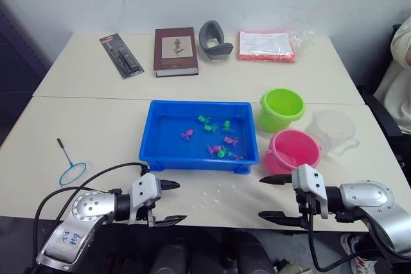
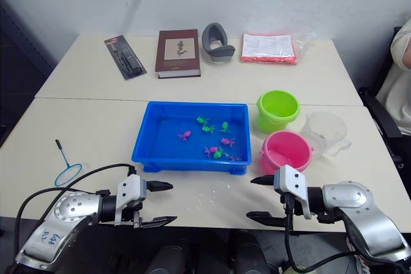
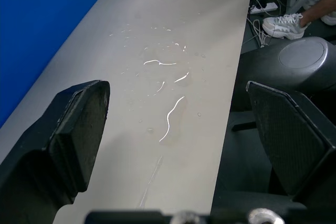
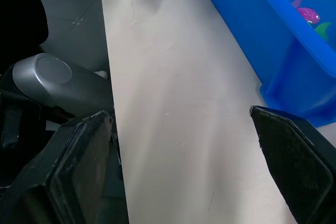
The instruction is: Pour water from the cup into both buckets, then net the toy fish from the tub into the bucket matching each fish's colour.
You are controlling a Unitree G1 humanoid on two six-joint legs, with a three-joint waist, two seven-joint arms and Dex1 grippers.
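Both Grippers Idle With Fish Yet to Be Netted

Seemingly the pouring and the netting had not yet begun, judging by how things lay. At the lower left of the head view the net (image 1: 72, 172) lay flat on the table (image 1: 96, 120), apart from everything. Just right of it, the left gripper (image 1: 168, 203) hung at the near table edge, jaws wide apart and holding nothing; a few spilled drops (image 3: 168, 114) glistened on the tabletop ahead of it. In the middle sat the tub (image 1: 154, 134), with green and pink toy fish (image 1: 221, 140) scattered toward its right half. Right of the tub stood the green bucket (image 1: 281, 110), and below it the pink bucket (image 1: 293, 151), nearly touching the tub. The cup (image 1: 332, 129) stood just beyond them at the right. At the lower right the right gripper (image 1: 275, 197) was likewise spread wide and empty, short of the pink bucket. The next move probably called for the right gripper to reach right and grasp the cup
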